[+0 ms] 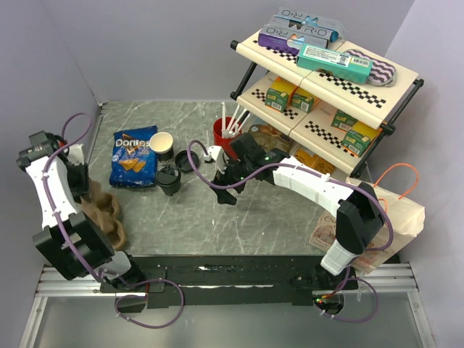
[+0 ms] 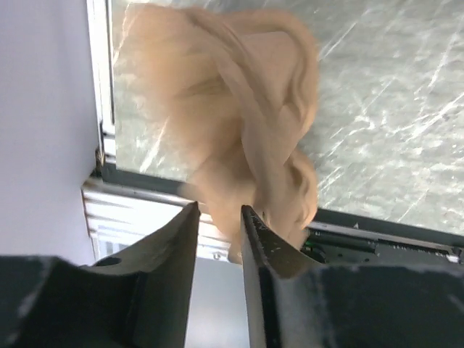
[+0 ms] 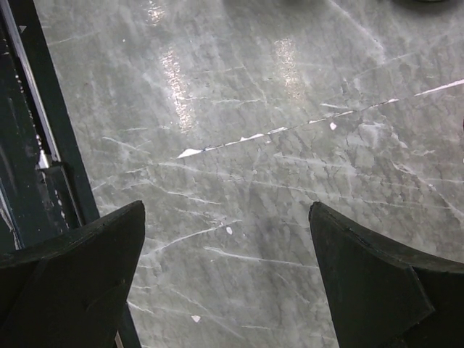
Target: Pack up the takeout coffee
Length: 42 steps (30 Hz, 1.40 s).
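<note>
- My left pincer (image 2: pixel 219 210) is clamped on an edge of a tan pulp cup carrier (image 1: pixel 106 214), at the left side of the desk (image 1: pixel 254 221). In the wrist view the carrier is blurred and runs down into the narrow gap between the fingers.
- My right pincer (image 1: pixel 225 194) hangs over the middle of the desk with its jaws wide apart. Only bare grey marble shows between them in its wrist view.
- The takeout coffee cup (image 1: pixel 162 144) stands upright and open beside a Doritos bag (image 1: pixel 133 156). Its cream inside shows, and neither pincer touches it.
- A lidded dark cup (image 1: pixel 168 180) sits just in front of it. A loose black lid (image 1: pixel 186 162) lies flat just to the right of the two cups.
- All three are left of my right pincer and well apart from the carrier.
- A red cup with white straws (image 1: pixel 228 130) stands behind my right arm, near the foot of a two-tier shelf (image 1: pixel 384 80) stacked with boxes.
- A paper bag (image 1: pixel 406 214) sits at the desk's right edge.
</note>
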Each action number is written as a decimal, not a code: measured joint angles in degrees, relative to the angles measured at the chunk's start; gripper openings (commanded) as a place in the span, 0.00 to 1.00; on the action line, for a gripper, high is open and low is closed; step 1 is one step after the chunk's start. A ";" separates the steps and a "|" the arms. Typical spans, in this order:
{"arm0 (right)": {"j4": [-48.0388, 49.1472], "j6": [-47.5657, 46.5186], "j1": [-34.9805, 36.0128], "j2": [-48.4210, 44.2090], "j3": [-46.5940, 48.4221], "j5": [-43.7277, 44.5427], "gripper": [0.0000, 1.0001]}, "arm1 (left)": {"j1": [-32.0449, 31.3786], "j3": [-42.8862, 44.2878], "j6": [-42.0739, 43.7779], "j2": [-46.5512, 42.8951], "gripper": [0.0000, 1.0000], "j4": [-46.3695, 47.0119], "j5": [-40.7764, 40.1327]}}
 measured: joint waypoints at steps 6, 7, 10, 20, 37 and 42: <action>0.11 0.22 0.00 0.11 0.26 -0.28 1.00 | -4.28 -5.35 1.07 0.07 0.01 -0.48 -0.66; 0.11 0.22 0.00 0.11 0.26 -0.33 1.00 | -4.22 -6.21 1.05 0.50 0.01 -0.83 -0.63; 0.07 0.20 0.00 0.11 0.26 -0.39 1.00 | -3.82 -6.34 0.52 1.88 0.18 -2.38 0.42; -0.37 0.15 0.00 0.11 0.26 -0.42 1.00 | -2.43 1.88 -3.21 2.16 0.49 -2.38 8.22; -2.47 -0.68 0.00 0.48 0.33 -0.35 1.00 | -4.35 -3.50 -6.47 6.75 0.49 1.07 9.73; -2.67 -0.70 0.00 0.72 0.90 -0.37 1.00 | -5.07 -3.52 -6.49 7.76 0.48 1.84 8.68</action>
